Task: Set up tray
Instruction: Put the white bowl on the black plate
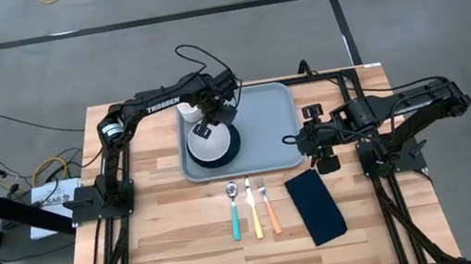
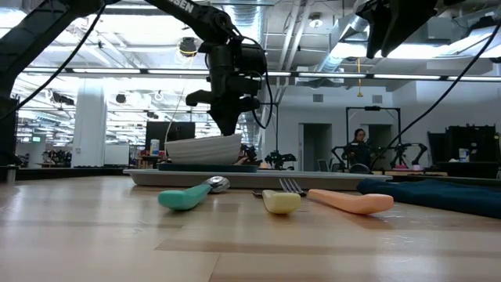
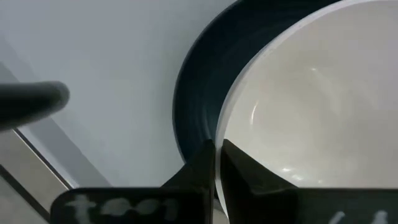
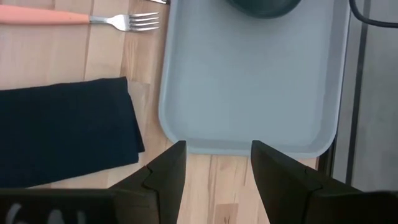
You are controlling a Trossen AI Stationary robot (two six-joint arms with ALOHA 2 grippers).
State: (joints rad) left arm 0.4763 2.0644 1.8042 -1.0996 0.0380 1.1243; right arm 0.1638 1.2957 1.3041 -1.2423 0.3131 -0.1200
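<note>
The light grey-blue tray (image 1: 257, 119) lies in the table's middle. On its left half sits a dark navy plate (image 1: 231, 149) that carries a white bowl (image 1: 208, 148). A white cup (image 1: 185, 113) stands on the tray's far left corner. My left gripper (image 1: 208, 129) hangs over the bowl, shut on its rim. My right gripper (image 1: 314, 142) hovers open just off the tray's right edge (image 4: 249, 146), touching nothing. My left gripper (image 3: 216, 171) pinches the bowl's rim (image 3: 227, 134) on its far side, one finger (image 3: 252, 177) inside the bowl and one finger (image 3: 196, 177) outside. It comes from above, pointing down. In the low view the bowl (image 2: 205, 149) sits slightly tilted over the plate (image 2: 207, 166), its held side higher.
On the wood in front of the tray lie a teal-handled spoon (image 1: 235, 214), a yellow-handled knife (image 1: 253, 214) and an orange-handled fork (image 1: 270, 209). A folded navy napkin (image 1: 315, 206) lies to their right. The tray's right half is bare. Arm bases stand at both table sides.
</note>
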